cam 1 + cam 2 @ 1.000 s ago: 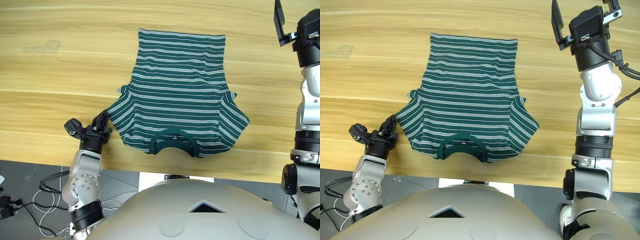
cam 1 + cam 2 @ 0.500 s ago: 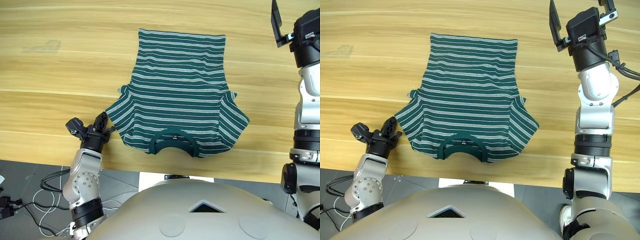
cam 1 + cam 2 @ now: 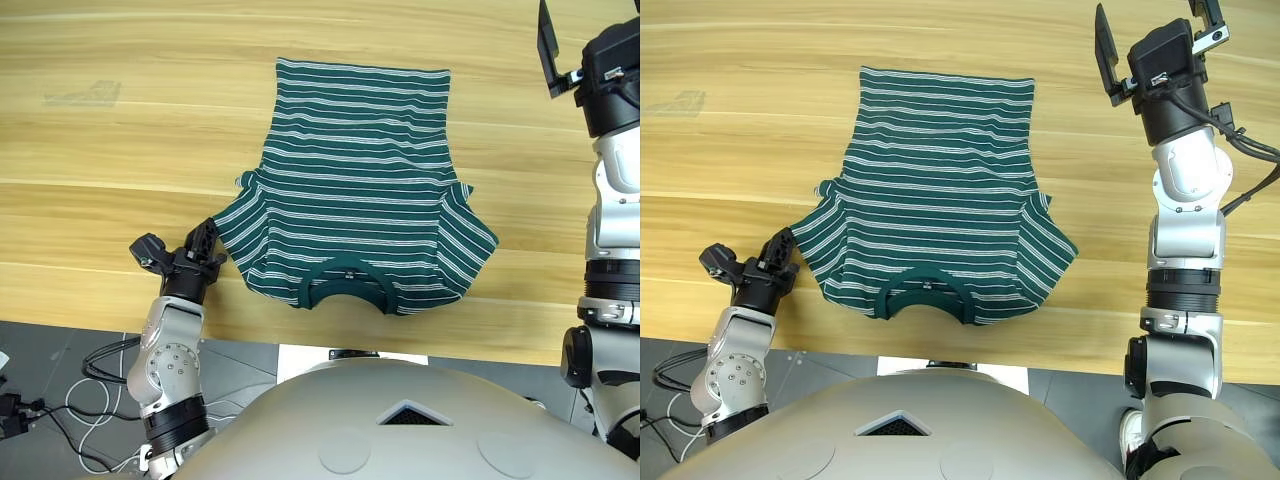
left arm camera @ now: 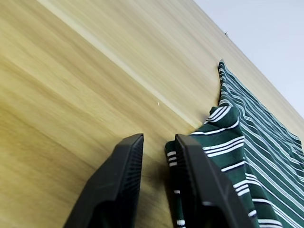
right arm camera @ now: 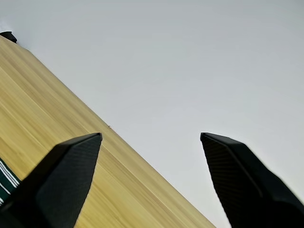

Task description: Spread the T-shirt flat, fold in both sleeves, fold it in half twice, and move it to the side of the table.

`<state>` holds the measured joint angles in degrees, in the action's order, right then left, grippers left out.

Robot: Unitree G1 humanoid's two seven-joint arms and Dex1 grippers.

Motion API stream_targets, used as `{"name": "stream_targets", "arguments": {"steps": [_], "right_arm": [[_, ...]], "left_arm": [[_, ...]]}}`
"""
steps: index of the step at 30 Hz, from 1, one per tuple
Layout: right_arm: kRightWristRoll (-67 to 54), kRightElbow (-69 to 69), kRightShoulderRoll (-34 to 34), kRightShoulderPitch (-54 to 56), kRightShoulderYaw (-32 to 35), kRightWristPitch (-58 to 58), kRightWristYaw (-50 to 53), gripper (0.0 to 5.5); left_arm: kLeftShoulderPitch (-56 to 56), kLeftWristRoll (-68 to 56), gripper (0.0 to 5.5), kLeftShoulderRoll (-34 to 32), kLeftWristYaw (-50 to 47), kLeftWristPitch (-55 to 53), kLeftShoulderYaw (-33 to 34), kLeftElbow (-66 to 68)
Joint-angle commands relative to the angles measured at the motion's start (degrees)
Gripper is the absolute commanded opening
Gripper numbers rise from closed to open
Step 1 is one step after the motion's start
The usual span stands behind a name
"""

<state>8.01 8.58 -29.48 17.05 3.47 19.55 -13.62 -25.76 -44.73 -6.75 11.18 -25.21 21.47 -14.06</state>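
A dark green T-shirt (image 3: 355, 190) with white stripes lies on the wooden table (image 3: 120, 180), collar toward me and hem at the far side. Both sleeves stick out sideways near the front edge. My left gripper (image 4: 156, 142) sits low at the tip of the left sleeve (image 3: 232, 222), open by a narrow gap. One of its fingers (image 4: 192, 180) touches the sleeve's edge, and bare table shows between the two. My right gripper (image 3: 1152, 12) is raised over the far right of the table, away from the shirt. It is wide open with nothing in it (image 5: 151, 137).
The table's front edge runs just below the collar, with dark floor and cables (image 3: 60, 400) beyond it at the left. Bare wood lies to the left, right and far side of the shirt. A faint mark (image 3: 85, 95) shows at the far left.
The left gripper barely moved and stayed at the sleeve tip. The right gripper drifted slightly left and nearer to me. The shirt has not moved.
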Motion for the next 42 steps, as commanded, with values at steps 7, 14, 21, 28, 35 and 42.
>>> {"name": "stream_targets", "arguments": {"steps": [7, 14, 21, 28, 35, 42], "right_arm": [[0.5, 0.3, 0.8, -0.1, -0.7, -0.1, 0.1, 3.85], [0.7, 0.6, 1.1, 0.4, -1.2, -0.1, 0.1, 3.85], [0.6, 1.1, 1.1, 0.8, -1.4, 0.1, 0.1, 3.85], [0.7, 1.2, 1.0, 0.7, -1.4, 0.1, 0.0, 3.85], [0.8, 1.3, 0.9, 0.6, -1.3, 0.0, 0.0, 3.85], [0.9, 1.8, 1.1, 0.2, -1.3, 0.2, 0.4, 3.85]], "left_arm": [[-0.8, 1.8, 1.87, 0.1, -1.4, -1.7, 0.0, 3.2], [0.1, 2.6, 1.87, -0.9, -0.5, -2.6, -1.7, 3.6], [0.6, 3.3, 1.87, -0.9, -0.6, -2.7, -2.5, 3.5], [0.2, 3.2, 1.28, -1.0, -0.1, -2.8, -2.9, 3.2], [-0.5, 3.8, 1.28, -1.4, 0.5, -2.6, -3.9, 2.6], [0.3, 4.2, 1.28, -0.7, -0.6, -1.6, -3.0, 3.4]]}}
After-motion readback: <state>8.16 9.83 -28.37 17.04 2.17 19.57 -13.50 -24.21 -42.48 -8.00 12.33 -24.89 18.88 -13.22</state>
